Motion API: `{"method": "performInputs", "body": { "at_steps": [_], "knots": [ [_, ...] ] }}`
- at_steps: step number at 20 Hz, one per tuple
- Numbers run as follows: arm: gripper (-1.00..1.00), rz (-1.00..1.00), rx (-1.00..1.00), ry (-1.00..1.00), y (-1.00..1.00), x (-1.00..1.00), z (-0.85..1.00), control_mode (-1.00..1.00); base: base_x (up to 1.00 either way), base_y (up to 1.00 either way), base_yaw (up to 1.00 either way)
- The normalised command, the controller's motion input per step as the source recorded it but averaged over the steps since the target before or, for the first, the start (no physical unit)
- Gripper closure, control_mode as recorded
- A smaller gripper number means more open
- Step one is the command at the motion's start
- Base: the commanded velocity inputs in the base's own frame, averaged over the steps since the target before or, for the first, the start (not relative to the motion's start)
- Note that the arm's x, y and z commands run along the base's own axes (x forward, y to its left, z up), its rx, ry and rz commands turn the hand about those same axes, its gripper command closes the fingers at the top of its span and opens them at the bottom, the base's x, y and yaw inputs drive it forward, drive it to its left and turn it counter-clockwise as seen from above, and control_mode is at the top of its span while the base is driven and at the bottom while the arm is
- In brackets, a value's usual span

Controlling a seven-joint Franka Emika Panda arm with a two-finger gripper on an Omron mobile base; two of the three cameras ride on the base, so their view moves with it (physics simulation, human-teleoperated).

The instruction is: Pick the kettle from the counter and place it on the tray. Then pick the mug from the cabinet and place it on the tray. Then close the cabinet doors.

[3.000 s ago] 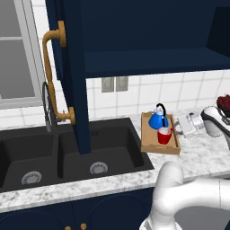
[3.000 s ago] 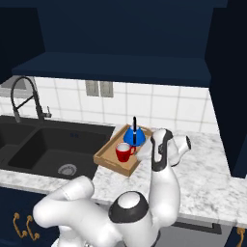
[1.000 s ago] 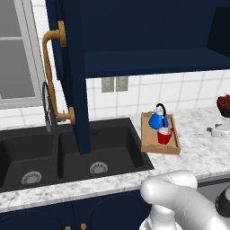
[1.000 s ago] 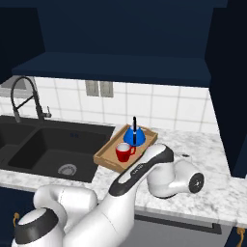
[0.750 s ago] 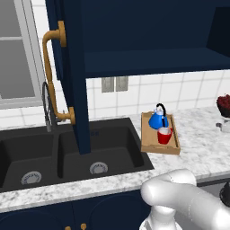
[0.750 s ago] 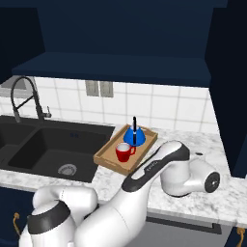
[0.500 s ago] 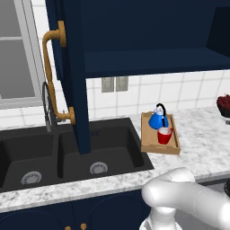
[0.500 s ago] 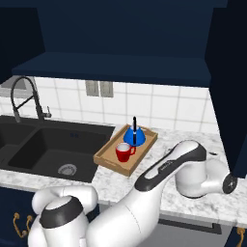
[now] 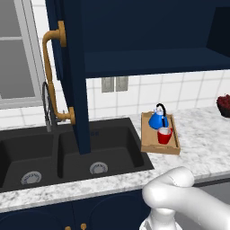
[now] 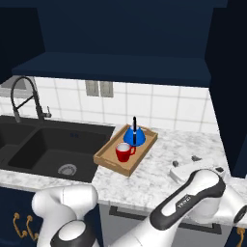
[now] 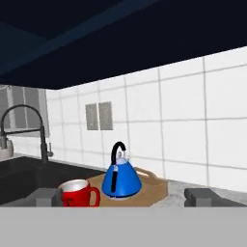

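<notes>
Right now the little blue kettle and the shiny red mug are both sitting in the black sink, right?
Not quite. The little blue kettle and the shiny red mug sit together on the light-brown wooden tray, which rests on the marble counter beside the black sink. The left base view shows this clearly.

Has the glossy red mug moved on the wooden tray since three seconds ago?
No. The glossy red mug sits at the same spot on the light-brown wooden tray, just in front of the blue kettle.
</notes>
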Motion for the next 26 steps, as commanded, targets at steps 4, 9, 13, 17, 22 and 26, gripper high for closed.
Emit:
{"method": "performInputs", "body": {
  "at_steps": [4,9,13,17,22,26],
  "knots": [
    [-1.0,0.0,0.0,-0.24,-0.34,-0.02,0.11,-1.0,0.0,0.0,0.0],
    [-1.0,0.0,0.0,-0.23,-0.41,-0.11,0.23,-1.0,0.0,0.0,0.0],
    [-1.0,0.0,-0.04,-0.08,-0.34,-0.17,0.35,-1.0,0.0,0.0,0.0],
    [-1.0,0.0,-0.04,-0.2,-0.37,-0.29,0.02,-1.0,0.0,0.0,0.0],
    [-1.0,0.01,0.0,-0.28,-0.49,-0.17,0.11,-1.0,0.0,0.0,0.0],
    [-1.0,0.04,0.0,-0.26,-0.42,-0.12,0.21,-1.0,0.0,0.0,0.0]
  ]
}}
